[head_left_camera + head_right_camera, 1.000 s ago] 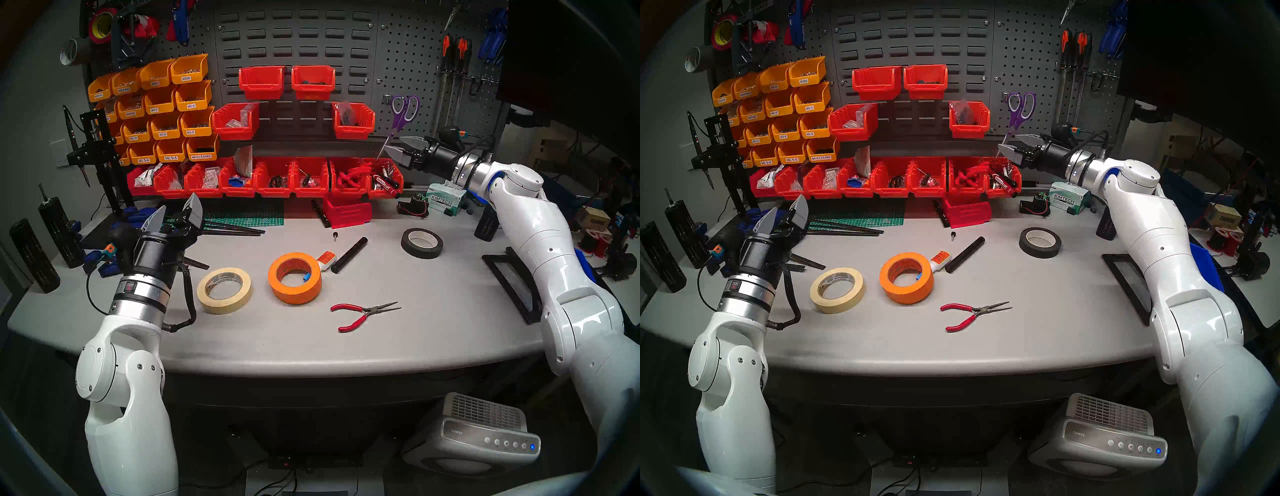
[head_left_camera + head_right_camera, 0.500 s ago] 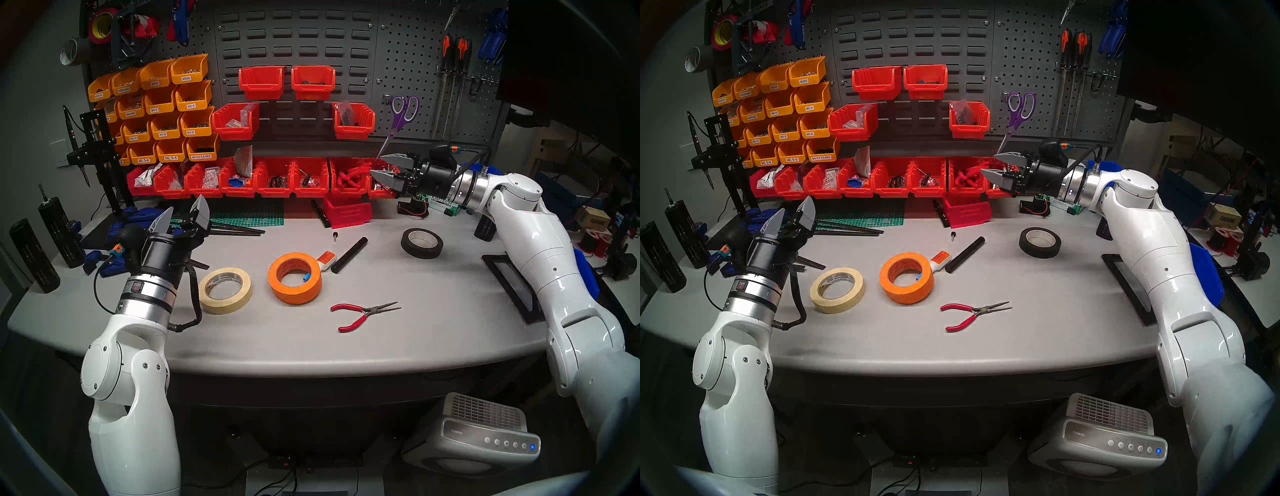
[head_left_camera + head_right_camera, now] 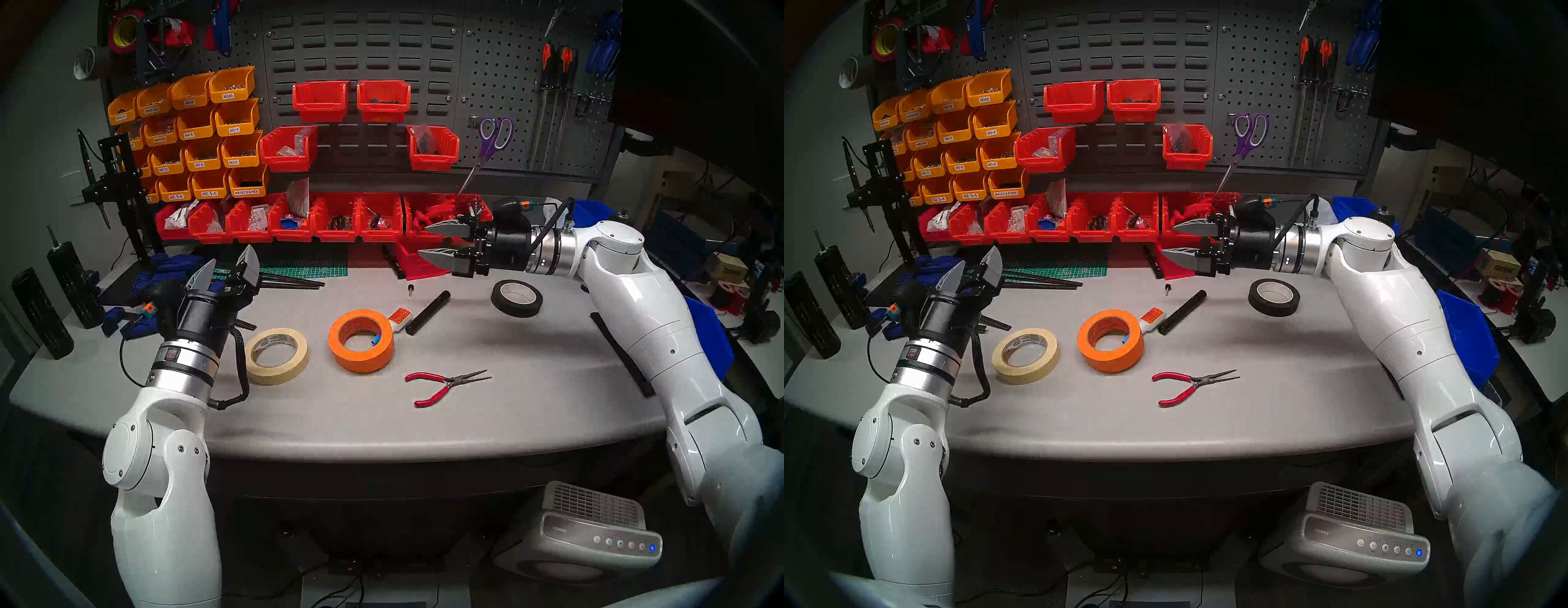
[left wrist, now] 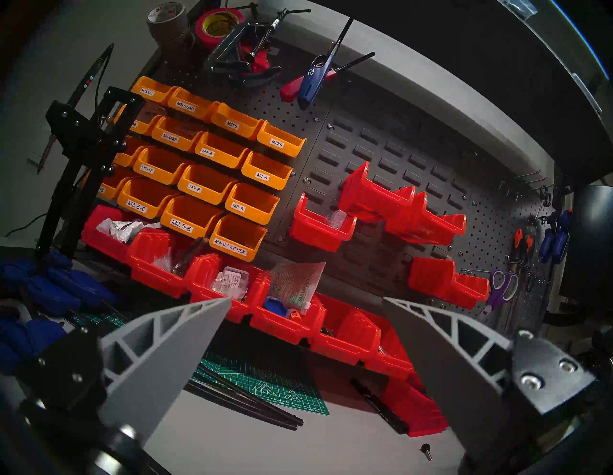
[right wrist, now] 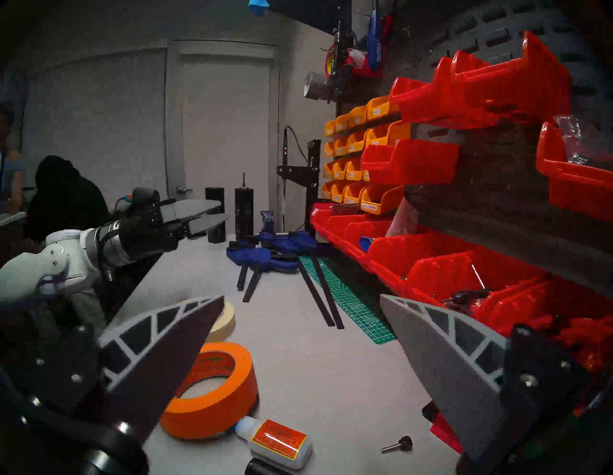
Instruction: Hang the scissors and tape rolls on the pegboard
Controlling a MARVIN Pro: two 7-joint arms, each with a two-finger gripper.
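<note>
We see the scissors hanging on the pegboard at upper right, blades down. Orange tape roll and cream tape roll lie flat at table centre, just apart. Right gripper, centre right above the table, jaws wide, empty. Left gripper, centre left, also wide, empty.
</note>
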